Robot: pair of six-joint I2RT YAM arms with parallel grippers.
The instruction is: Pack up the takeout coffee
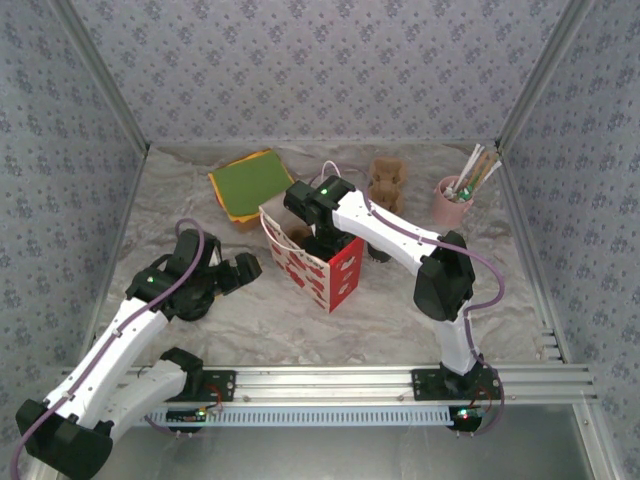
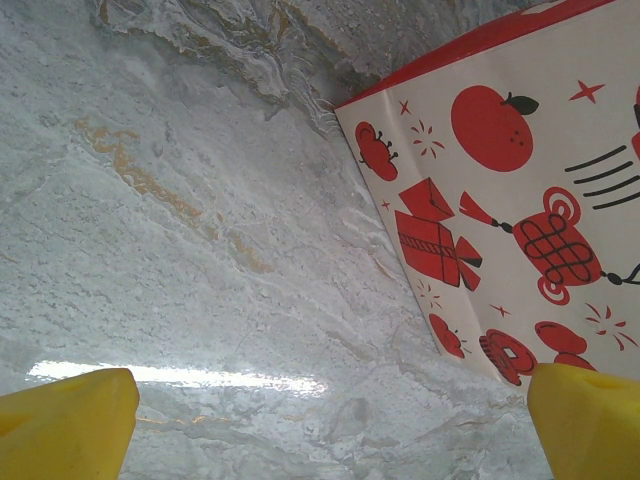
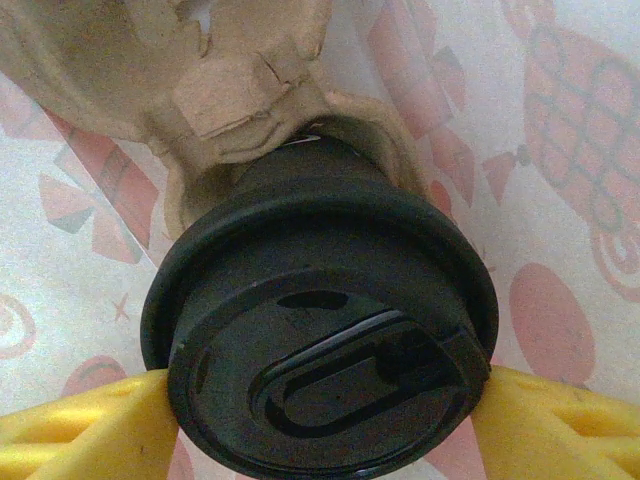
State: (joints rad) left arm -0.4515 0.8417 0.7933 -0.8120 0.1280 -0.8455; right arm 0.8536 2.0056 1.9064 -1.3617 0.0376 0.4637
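Between floral walls, crinkled grey sheeting bears a bag holding takeout coffee.

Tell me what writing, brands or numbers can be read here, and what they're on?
No readable words, brands or numbers anywhere.
paper bag: only red drawings (fruit, gift, knot), no lettering.
takeout coffee: raised moulded shapes on the black lid, no letters.
pink cup: too small to tell.
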